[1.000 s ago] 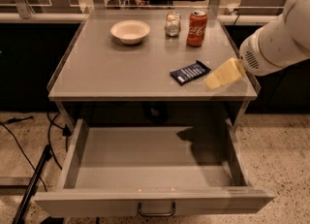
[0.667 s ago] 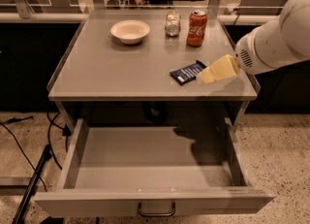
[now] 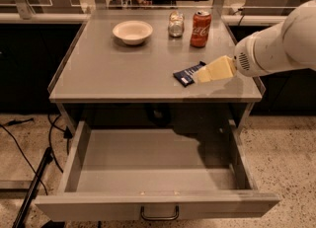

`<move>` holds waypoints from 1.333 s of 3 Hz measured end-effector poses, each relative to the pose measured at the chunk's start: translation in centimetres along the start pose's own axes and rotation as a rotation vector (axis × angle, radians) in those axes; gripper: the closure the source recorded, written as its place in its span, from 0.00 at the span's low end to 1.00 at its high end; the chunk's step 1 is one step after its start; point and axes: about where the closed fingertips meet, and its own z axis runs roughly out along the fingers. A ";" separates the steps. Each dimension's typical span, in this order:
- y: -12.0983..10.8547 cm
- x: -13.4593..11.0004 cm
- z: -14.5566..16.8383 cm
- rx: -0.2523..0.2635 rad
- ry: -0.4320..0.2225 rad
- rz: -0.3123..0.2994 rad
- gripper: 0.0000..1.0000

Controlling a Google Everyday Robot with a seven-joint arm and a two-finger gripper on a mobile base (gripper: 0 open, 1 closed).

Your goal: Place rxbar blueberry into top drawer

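Observation:
The rxbar blueberry, a flat dark navy bar with white marks, lies on the grey tabletop near its front right. My gripper, cream-coloured at the end of the white arm coming from the right, is right over the bar's right end and covers part of it. The top drawer is pulled fully out below the tabletop, its grey inside bare, with a dark pull handle on the front panel.
A white bowl sits at the back left of the tabletop. A small glass jar and a red soda can stand at the back right. Black cables lie on the floor left of the drawer.
My gripper has moved left and slightly down, from beside the bar's right end to over it. The bar and the drawer have not moved.

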 end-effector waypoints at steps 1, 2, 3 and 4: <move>0.6 -0.5 0.4 -0.022 -0.049 -0.009 0.00; 2.1 -1.4 1.2 -0.066 -0.102 -0.021 0.00; 3.4 -2.0 2.2 -0.103 -0.126 -0.032 0.00; 4.2 -2.4 3.3 -0.113 -0.135 -0.045 0.00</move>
